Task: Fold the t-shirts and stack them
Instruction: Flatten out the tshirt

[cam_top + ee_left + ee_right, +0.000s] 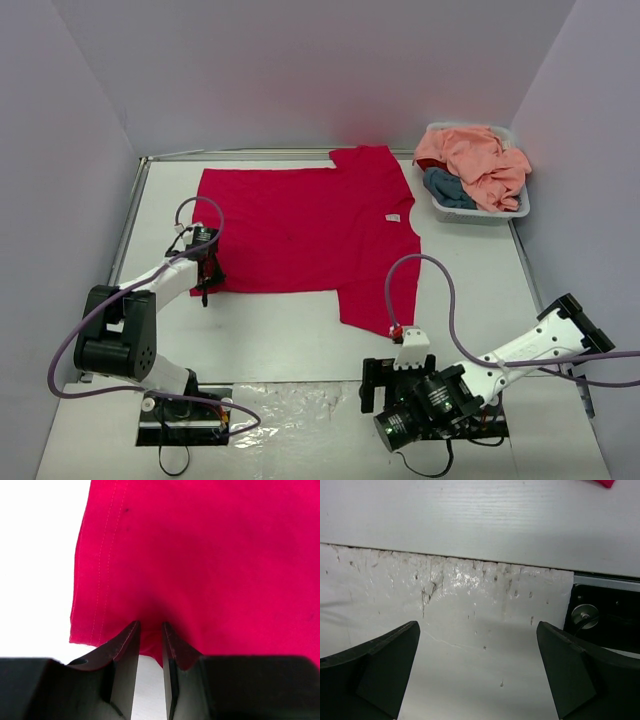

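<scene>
Bimanual folding cell seen from above. A crimson t-shirt (pixel 310 225) is spread flat on the bench (pixel 270 330), its long axis running across the workspace: hem to the left, collar and white neck label to the right, one sleeve toward the far edge and one toward the near edge. The left end effector (pixel 206 280) is set at the near-left hem corner. In the left wrist view its jaws are seen drawn narrow, with the red cloth (pixel 210 570) puckered into the gap between them (pixel 150 630), which is judged to be a pinch on the shirt's edge. The garment extends away from this grip, toward the far wall. The right end effector (pixel 380 385) is held wide apart and empty over bare bench near its own base (pixel 477 625). It lies well apart from the shirt, whose near sleeve is its closest part. A peach-pink t-shirt (pixel 475 155) and a teal-blue t-shirt (pixel 447 188) lie heaped in the white basket (pixel 480 212) at the far right.
</scene>
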You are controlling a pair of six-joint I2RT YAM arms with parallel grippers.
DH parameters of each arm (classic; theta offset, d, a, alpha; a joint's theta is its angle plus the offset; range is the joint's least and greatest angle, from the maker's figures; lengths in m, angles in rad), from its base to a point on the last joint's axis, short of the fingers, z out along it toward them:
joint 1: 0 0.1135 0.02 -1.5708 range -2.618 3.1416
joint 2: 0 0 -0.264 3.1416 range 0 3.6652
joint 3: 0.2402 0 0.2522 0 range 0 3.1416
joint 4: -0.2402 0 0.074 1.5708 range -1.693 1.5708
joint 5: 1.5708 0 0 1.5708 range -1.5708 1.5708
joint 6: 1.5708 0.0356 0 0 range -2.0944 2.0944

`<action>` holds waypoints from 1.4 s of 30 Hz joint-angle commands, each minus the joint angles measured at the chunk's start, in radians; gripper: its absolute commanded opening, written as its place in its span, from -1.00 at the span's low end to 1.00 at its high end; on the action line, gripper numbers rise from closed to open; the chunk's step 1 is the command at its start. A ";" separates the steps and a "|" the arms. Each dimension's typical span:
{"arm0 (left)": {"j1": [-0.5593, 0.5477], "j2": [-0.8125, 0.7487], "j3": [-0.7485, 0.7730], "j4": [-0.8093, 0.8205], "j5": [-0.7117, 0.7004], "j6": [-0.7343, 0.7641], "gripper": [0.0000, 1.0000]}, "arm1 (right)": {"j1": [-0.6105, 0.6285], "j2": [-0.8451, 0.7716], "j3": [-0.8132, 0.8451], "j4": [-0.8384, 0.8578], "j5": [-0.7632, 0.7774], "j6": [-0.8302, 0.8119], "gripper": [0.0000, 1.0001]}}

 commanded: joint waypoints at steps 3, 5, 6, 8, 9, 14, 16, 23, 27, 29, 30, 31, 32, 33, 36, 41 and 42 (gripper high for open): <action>-0.008 -0.027 0.009 -0.003 -0.015 0.009 -0.54 | -0.121 -0.025 -0.040 -0.001 0.108 -0.017 0.98; -0.008 -0.027 0.009 -0.003 -0.015 0.009 -0.54 | -0.173 -0.028 -0.054 0.011 0.106 -0.073 0.99; -0.008 -0.029 0.009 -0.003 -0.017 0.009 -0.54 | -0.200 -0.031 -0.058 0.023 0.105 -0.088 0.99; -0.009 -0.030 0.009 -0.004 -0.017 0.009 -0.54 | -0.270 -0.048 -0.074 0.033 0.105 -0.132 0.99; -0.009 -0.030 0.009 -0.004 -0.017 0.007 -0.54 | -0.295 -0.056 -0.078 0.040 0.108 -0.148 0.99; -0.009 -0.030 0.011 -0.004 -0.015 0.009 -0.54 | -0.475 -0.070 -0.098 0.066 0.102 -0.251 0.99; -0.009 -0.030 0.011 -0.006 -0.015 0.009 -0.54 | -0.517 -0.036 -0.084 0.070 0.100 -0.286 0.99; -0.009 -0.032 0.012 -0.006 -0.015 0.009 -0.54 | -0.634 0.093 -0.046 0.111 0.106 -0.311 1.00; -0.009 -0.033 0.012 -0.009 -0.013 0.009 -0.54 | -0.648 0.142 -0.026 0.116 0.129 -0.268 1.00; -0.011 -0.035 0.012 -0.009 -0.015 0.009 -0.54 | -0.655 0.121 -0.037 0.126 0.146 -0.242 1.00; -0.010 -0.035 0.012 -0.009 -0.013 0.007 -0.54 | -0.655 0.107 -0.043 0.137 0.146 -0.243 1.00; -0.009 -0.035 0.011 -0.007 -0.013 0.009 -0.54 | -0.669 0.092 -0.060 0.146 0.148 -0.254 1.00; -0.011 -0.035 0.011 -0.007 -0.013 0.009 -0.54 | -0.677 0.078 -0.069 0.166 0.149 -0.263 1.00; -0.010 -0.035 0.012 -0.009 -0.013 0.009 -0.54 | -0.686 0.050 -0.077 0.172 0.151 -0.271 1.00; -0.009 -0.035 0.012 -0.009 -0.013 0.009 -0.54 | -0.750 0.029 -0.109 0.189 0.142 -0.309 1.00; -0.011 -0.043 0.009 -0.007 -0.015 0.009 -0.54 | -0.836 0.083 -0.155 0.255 0.083 -0.383 1.00; -0.011 -0.044 0.008 -0.009 -0.015 0.009 -0.54 | -0.838 0.094 -0.153 0.264 0.085 -0.386 1.00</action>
